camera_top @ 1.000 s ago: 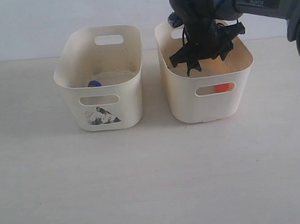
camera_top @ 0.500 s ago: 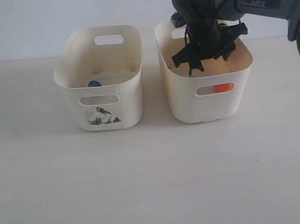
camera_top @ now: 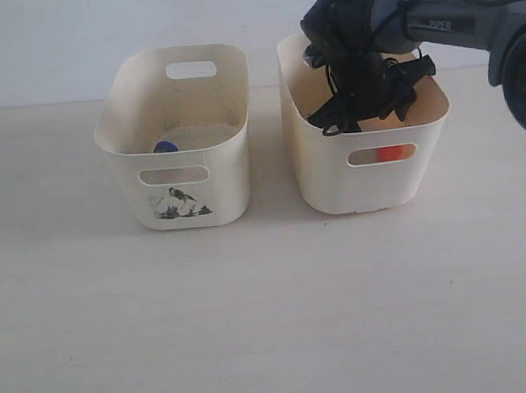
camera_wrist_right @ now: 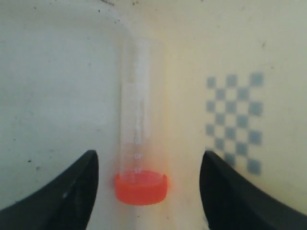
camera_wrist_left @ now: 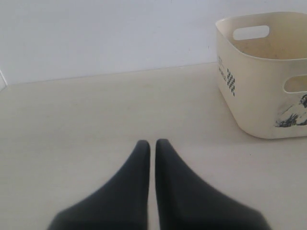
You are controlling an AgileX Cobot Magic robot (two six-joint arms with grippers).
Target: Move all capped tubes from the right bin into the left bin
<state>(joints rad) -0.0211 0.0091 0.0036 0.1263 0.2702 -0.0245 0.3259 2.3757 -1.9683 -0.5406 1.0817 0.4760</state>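
Observation:
The plain right bin (camera_top: pixel 371 174) holds a clear tube with an orange cap (camera_wrist_right: pixel 141 188); its cap (camera_top: pixel 388 154) shows through the front handle slot. My right gripper (camera_top: pixel 359 116) reaches down inside this bin, open, with the orange-capped tube lying between its fingers (camera_wrist_right: pixel 72 191) untouched. The left bin (camera_top: pixel 183 198) with the bird print holds a dark blue cap (camera_top: pixel 164 147) near its front wall. My left gripper (camera_wrist_left: pixel 152 143) is shut with nothing in it, above bare table to the left of the printed bin (camera_wrist_left: pixel 249 96).
A grey-blue checker mark (camera_wrist_right: pixel 235 120) sits on the right bin's side wall beside the tube. The pale tabletop (camera_top: pixel 272 314) stretches in front of both bins, and a white wall (camera_top: pixel 50 40) stands behind them.
The right gripper has dropped lower into the right bin, and that bin has shifted slightly to the right. The left bin and its tube have not moved.

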